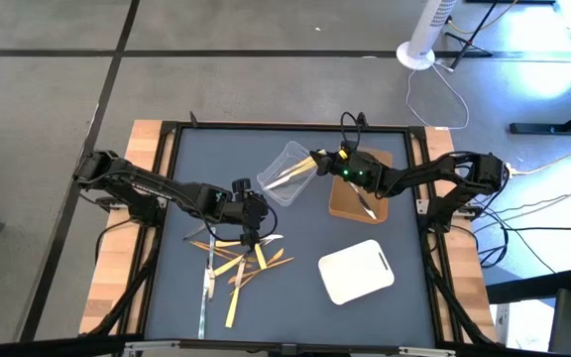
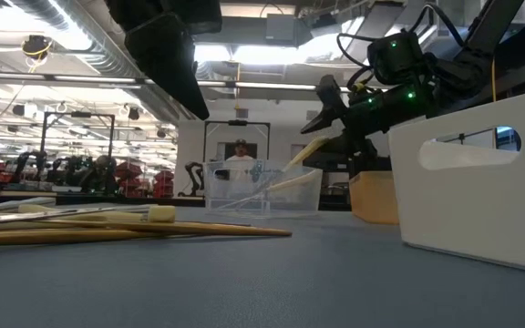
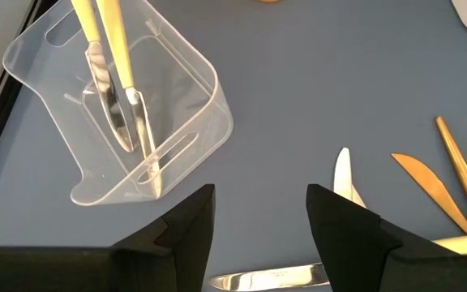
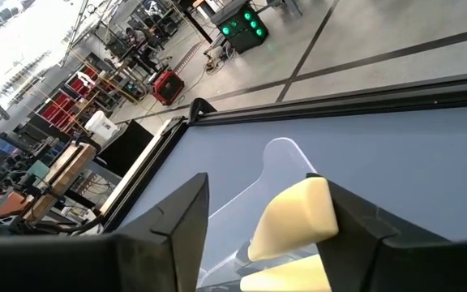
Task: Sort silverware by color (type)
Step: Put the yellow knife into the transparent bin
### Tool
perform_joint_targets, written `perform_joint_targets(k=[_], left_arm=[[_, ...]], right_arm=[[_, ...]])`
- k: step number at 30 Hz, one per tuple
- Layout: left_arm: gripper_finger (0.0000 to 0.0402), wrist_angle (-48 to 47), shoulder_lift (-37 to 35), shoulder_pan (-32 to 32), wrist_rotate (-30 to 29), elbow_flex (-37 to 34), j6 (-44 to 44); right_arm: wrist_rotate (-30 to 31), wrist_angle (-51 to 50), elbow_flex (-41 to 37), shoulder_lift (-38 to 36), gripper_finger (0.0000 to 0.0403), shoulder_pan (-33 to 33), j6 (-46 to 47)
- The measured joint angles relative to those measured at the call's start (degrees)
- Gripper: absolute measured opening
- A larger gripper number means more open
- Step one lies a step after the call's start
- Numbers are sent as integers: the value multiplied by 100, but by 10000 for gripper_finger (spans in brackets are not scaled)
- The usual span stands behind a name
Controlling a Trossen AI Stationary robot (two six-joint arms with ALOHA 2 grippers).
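The clear plastic tub (image 1: 287, 171) lies tilted at the table's far middle. Two pale yellow-handled utensils (image 3: 108, 49) lean in it, metal ends down. My right gripper (image 1: 315, 162) stands open at the tub's mouth, its fingers on either side of one yellow handle's free end (image 4: 294, 215). My left gripper (image 1: 251, 233) hangs open, pointing down over the loose silverware (image 1: 236, 268), which lies flat on the table's near left: pale yellow, orange-brown and silver pieces. A silver knife (image 3: 274, 277) lies just under its fingers, untouched. My right gripper comes nearly level from the table's right side, and the yellow handle's free end (image 4: 298, 207) lies close to one finger (image 4: 355, 227), with a clear gap to the other. Whether it touches that finger I cannot tell. The utensil leans in the tub.
A brown tray (image 1: 360, 193) with a silver utensil (image 1: 365, 206) on it lies right of the tub. A white tray (image 1: 357, 271) sits at the near right. Bare blue table surface lies between the tub and the loose pile. A black frame (image 1: 167, 198) edges the table.
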Motion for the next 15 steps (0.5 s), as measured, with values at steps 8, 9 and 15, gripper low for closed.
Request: perform_joint_targets(k=[8,9,15], left_arm=[[190,0,0,-2,0,0,0],[190,0,0,0,0,0,2],[190,0,0,0,2,0,2]], right_arm=[[-435,26,0,0,199,0,-33],[-472,52,0,0,199,0,-35],[-604,199,0,-7,199,0,-39]])
